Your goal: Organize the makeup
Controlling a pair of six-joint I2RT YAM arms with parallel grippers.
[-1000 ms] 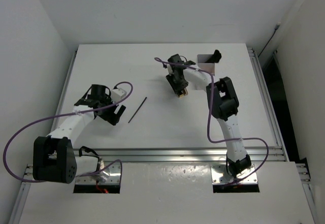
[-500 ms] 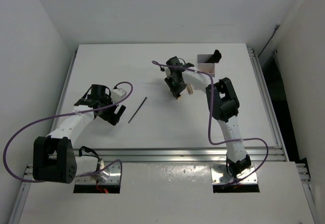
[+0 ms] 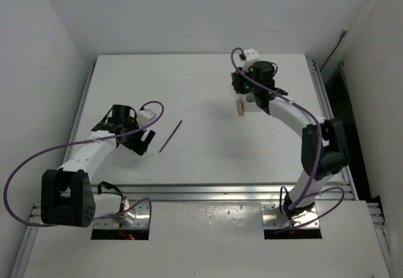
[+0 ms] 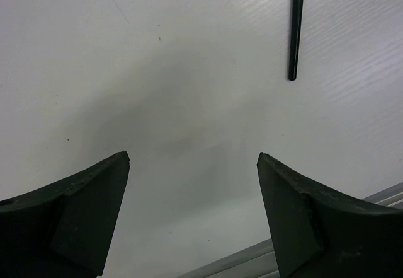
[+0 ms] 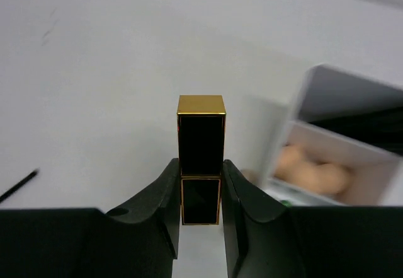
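My right gripper (image 5: 200,164) is shut on a black-and-gold case (image 5: 201,142) and holds it upright above the table, just left of the white compartmented box (image 5: 327,92). In the top view the right gripper (image 3: 242,98) is just right of centre, toward the back of the table, with the case (image 3: 239,106) showing as a tan end below it. The arm hides most of the box there. A thin black stick (image 3: 170,136) lies on the table near my left gripper (image 3: 147,140). The left gripper (image 4: 192,158) is open and empty, with the stick (image 4: 296,26) ahead to its right. Brushes and green tubes are not clearly visible.
A beige rounded item (image 5: 315,167) lies in a near compartment of the box. The stick's tip also shows at the left edge of the right wrist view (image 5: 19,186). A metal rail (image 3: 220,190) runs along the table's near edge.
My right arm has risen from the table's middle, carrying the case up beside the box. The left arm and the stick have not moved.
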